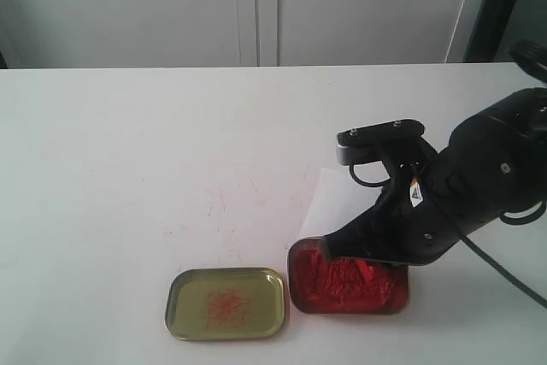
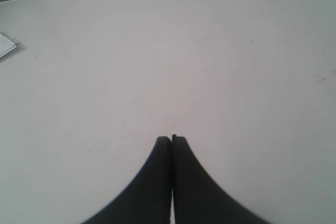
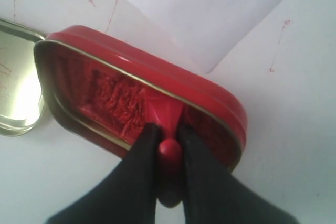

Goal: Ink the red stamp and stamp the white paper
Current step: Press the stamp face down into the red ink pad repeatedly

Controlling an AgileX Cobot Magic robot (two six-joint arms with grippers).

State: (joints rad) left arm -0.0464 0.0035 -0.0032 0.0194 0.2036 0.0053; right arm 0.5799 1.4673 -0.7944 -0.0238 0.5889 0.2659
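White counter (image 1: 128, 143) carried faint red scratch marks (image 1: 218, 211) near middle. Shallow gold tin lid (image 1: 225, 303), red smears inside, lay flat near front edge. Red tin (image 1: 295, 284) of red paste was tipped up off counter close alongside on right; contact unclear. White paper (image 1: 332, 207) lay flat just behind red tin, partly hidden.

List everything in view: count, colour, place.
red stamp: one, red, standing in the ink tin
ink tin: one, red, tipped up off the table, holds red paste
tin lid: one, gold with red smears, left of the ink tin
white paper: one, white, just behind the ink tin
table: one, white, under everything
right claw: one, black, shut on the red stamp
left claw: one, black, shut, holding nothing
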